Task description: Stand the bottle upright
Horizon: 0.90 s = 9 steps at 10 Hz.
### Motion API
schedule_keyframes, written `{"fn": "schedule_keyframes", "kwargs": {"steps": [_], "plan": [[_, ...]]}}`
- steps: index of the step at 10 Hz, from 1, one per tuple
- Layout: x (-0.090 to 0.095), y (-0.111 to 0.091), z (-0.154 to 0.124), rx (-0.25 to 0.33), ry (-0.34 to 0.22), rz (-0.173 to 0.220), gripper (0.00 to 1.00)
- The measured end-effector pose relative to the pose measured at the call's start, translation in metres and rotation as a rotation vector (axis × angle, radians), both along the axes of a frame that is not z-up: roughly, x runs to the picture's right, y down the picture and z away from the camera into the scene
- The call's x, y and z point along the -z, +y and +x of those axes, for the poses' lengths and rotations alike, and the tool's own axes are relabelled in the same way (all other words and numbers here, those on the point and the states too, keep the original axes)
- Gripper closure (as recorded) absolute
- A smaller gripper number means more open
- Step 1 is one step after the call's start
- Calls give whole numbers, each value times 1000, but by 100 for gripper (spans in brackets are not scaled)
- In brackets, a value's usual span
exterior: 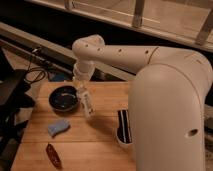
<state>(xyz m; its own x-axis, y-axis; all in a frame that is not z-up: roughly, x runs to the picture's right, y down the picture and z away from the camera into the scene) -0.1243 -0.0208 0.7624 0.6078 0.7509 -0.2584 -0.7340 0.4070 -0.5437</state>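
Camera view: gripper (pixel 81 89) hangs from the white arm (pixel 120 52) over the wooden table (pixel 105 140), pinching the top of the bottle (pixel 87 105). Bottle sits directly below the gripper, tilted, lower end slanting right and toward the cam; can't tell if its base touches the table. Dark bowl (pixel 64 98) just left of the gripper. Blue sponge (pixel 58 127) lower left. Dark red object (pixel 53 155) farther below-left. Striped white cup (pixel 123 127) to the right, partly behind the arm.
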Motion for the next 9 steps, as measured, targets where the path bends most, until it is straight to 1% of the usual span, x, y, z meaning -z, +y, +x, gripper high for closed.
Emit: {"fn": "schedule_keyframes", "kwargs": {"steps": [2,3,4,6,7,8,9], "plan": [[-11,-1,1,-37,-10,22,100],[-19,-3,8,-60,-6,43,100],[-24,-7,12,-78,-5,67,100],[-37,-20,13,-106,-13,133,100],[-42,-24,14,-116,-15,161,96],[-46,-25,15,-125,-12,177,90],[-50,-27,16,-129,-6,194,80]]}}
